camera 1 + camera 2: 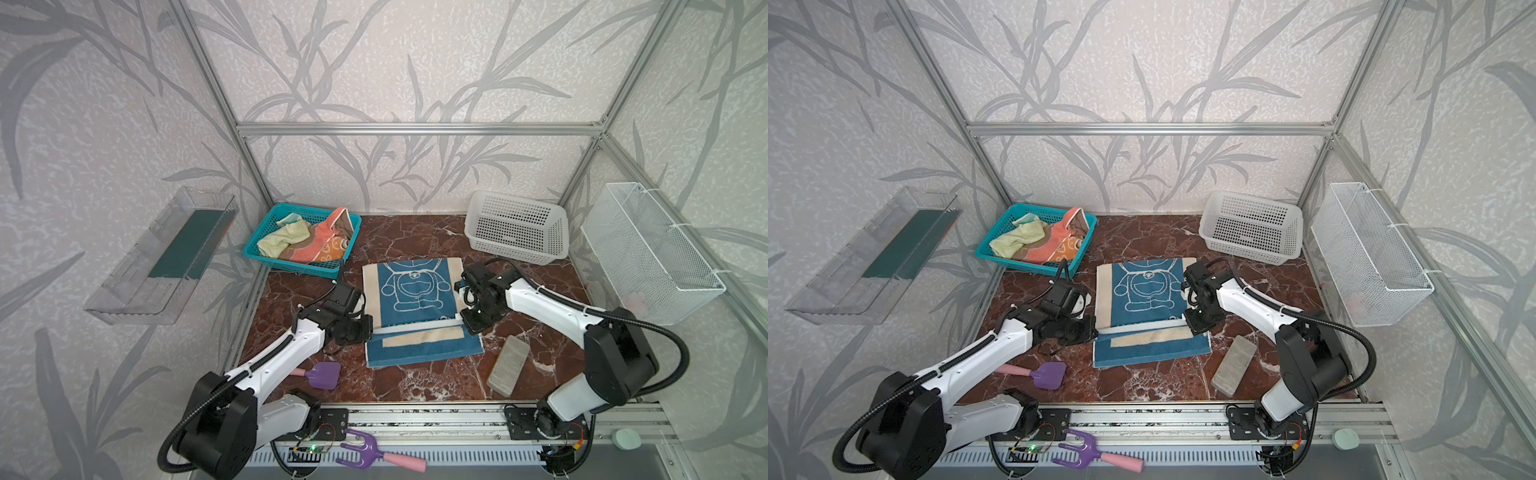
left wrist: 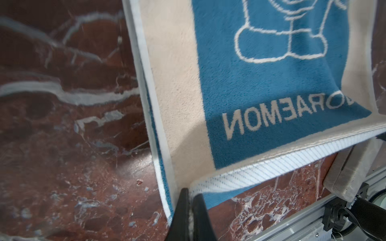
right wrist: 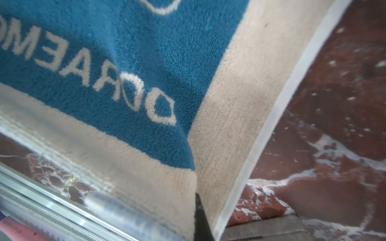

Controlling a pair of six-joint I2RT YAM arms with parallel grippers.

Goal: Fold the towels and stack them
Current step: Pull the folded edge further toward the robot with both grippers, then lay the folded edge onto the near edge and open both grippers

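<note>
Towels, three for certain: one blue-and-cream towel (image 1: 411,299) lies mid-table, partly folded. One pale yellow towel (image 1: 282,241) and one salmon towel (image 1: 320,247) sit bunched in the teal basket (image 1: 262,226). The left gripper (image 1: 371,329) and right gripper (image 1: 460,318) each pinch a raised hem corner of the blue-and-cream towel.

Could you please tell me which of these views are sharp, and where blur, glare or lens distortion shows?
In both top views the scene is sharp and evenly lit, though the wide lens splays the metal frame. Left wrist view: lettering on the blue towel is crisp, the marble table hazy. Right wrist view: the towel looks softer, the aluminium rail near the lens smeared and glinting.
</note>
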